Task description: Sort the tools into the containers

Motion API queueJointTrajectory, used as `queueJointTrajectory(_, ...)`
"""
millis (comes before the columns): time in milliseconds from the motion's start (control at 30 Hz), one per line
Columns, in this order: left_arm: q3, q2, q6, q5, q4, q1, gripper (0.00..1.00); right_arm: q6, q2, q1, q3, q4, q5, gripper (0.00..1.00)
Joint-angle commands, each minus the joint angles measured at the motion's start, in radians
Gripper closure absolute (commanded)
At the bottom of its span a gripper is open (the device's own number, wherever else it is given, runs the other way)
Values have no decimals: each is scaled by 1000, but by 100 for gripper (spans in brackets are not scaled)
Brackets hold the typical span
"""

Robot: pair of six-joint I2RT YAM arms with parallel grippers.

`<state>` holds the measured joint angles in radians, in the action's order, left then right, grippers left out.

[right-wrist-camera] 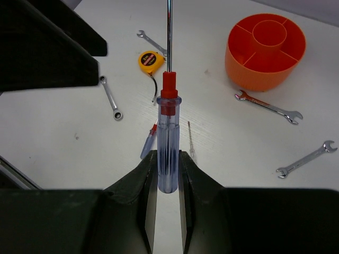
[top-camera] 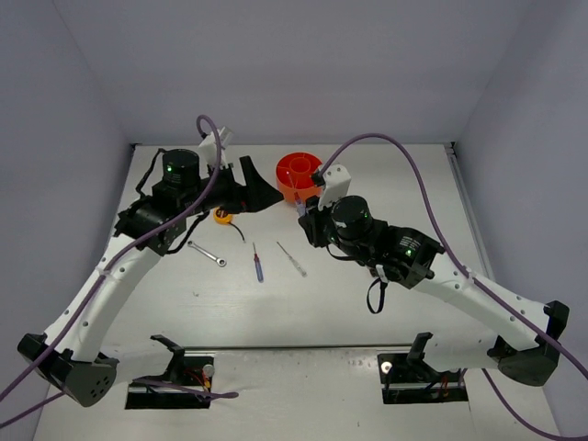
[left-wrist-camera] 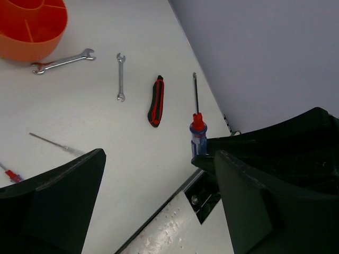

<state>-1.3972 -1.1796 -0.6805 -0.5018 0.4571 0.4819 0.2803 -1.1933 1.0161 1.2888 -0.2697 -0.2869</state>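
Between the dark fingers of the right tool (right-wrist-camera: 168, 165), a thin screwdriver with a clear blue plastic handle, a red collar and a bare steel shaft (right-wrist-camera: 168, 127) is clamped by the lower end of its handle. The shaft points up and out of the top of the wrist camera's view, clear of the white tabletop (right-wrist-camera: 238, 159). The round orange plastic tub with inner dividers (right-wrist-camera: 249, 74) is seen ahead and to the right in that view, apart from the screwdriver; in the top view the right tool is just beside the tub. The screwdriver is judged to be light and rigid. Its smooth, glossy handle is likely to be slippery, so it could pivot or slide between the fingers if tilted quickly. A hold across the thick handle, as shown, is judged better than one on the thin shaft, which would offer little to bear on. The left tool (left-wrist-camera: 159, 164) is spread wide with nothing between its fingers. No writing can be read on the handle or the tub. A dark marking is borne on the face of the round yellow-black tape measure (right-wrist-camera: 150, 61), but it is too small to be made out.
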Motion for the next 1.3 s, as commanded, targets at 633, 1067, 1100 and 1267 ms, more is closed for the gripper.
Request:
queueJointTrajectory(633, 17, -89, -83, 5, -275, 72, 51, -9, -9, 6, 12, 159, 57, 100)
queueJointTrajectory(1067, 36, -89, -93, -31, -291, 72, 78, -20, -15, -2, 4, 159, 15, 100)
queueJointTrajectory(1100, 37, -91, -93, -36, -292, 72, 82, -19, -16, -4, 4, 159, 16, 100)
queueJointTrajectory(1267, 41, -97, -94, -45, -295, 72, 100, -20, -22, -6, -4, 160, 20, 100)
